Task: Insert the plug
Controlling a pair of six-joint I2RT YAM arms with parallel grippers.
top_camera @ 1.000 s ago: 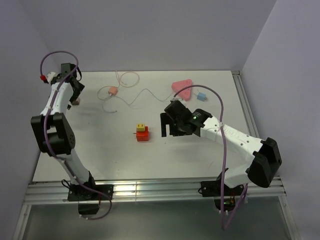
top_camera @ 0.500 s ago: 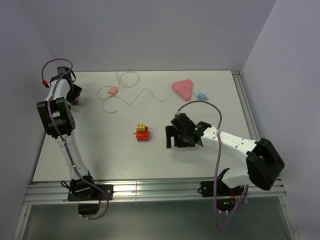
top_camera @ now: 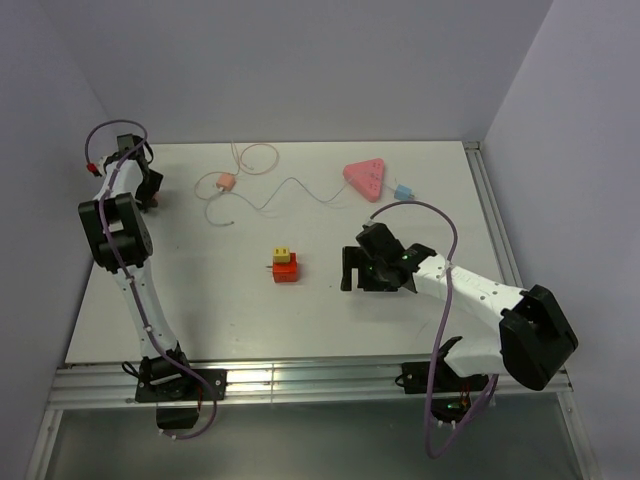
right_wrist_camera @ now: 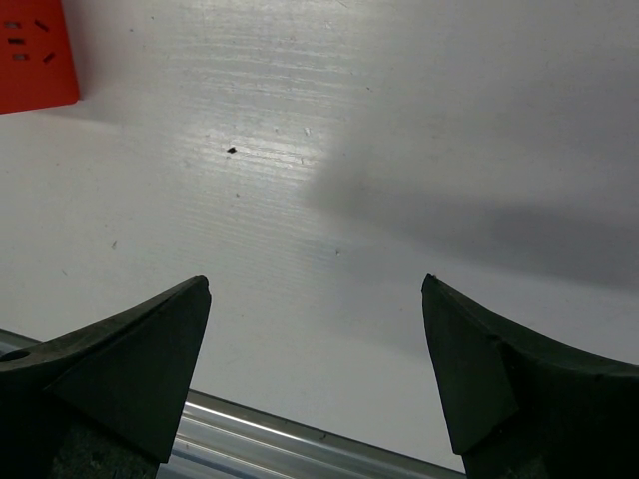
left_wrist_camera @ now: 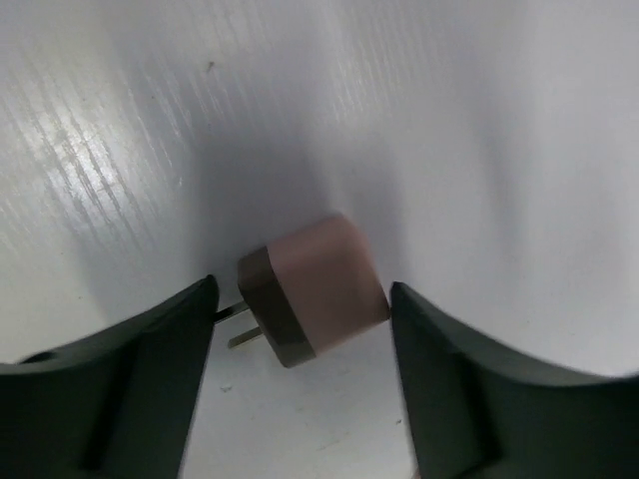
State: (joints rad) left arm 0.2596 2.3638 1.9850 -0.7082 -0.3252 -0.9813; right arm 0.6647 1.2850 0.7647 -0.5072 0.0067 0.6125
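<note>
Plug: the light-blue plug [top_camera: 403, 192] lies on the desk [top_camera: 200, 310] at the far right. It is just beside the right corner of the pink triangular socket strip [top_camera: 364, 177]; whether they touch cannot be told.
Plug vs right claw: the right claw [top_camera: 351, 270] hangs over mid-desk, nearer the arm bases than the plug and to its left. They are well apart, with no contact.
Plug vs left claw: the left claw [top_camera: 149, 192] is at the far left edge of the desk, on the opposite side from the plug and well apart from it.
Right claw state: jaws wide with nothing between them, over bare desk. A corner of the orange-red block [right_wrist_camera: 30, 55] shows at the upper left of the wrist view.
Left claw state: jaws apart, straddling a brown-pink adapter [left_wrist_camera: 312, 302] that lies on the desk. Its metal prongs point at the finger on the view's left, and the other finger is just beside its body. A firm grip cannot be told.
Other: a small pink plug [top_camera: 226, 183] on a thin cable [top_camera: 290, 188] lies at far centre.
</note>
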